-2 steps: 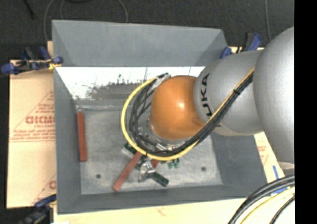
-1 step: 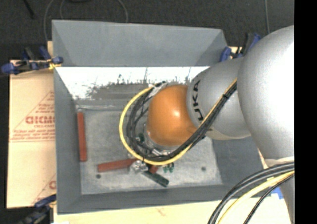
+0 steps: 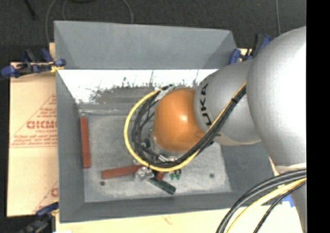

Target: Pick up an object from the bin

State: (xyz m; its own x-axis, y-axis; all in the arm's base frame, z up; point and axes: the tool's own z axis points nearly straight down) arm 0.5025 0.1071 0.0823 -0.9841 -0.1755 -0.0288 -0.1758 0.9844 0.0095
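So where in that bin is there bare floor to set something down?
The widest bare floor lies between the red-brown stick at the view's left and the arm's cables. A smaller patch is the front corner on the view's right. It is crowded by the gripper, where a second stick and a dark green piece lie.

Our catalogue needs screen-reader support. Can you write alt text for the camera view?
The arm's gripper is low in the grey bin, at the right end of a red-brown stick lying near the lower wall, with a dark green strip beside it. A second red-brown stick lies along the left wall.
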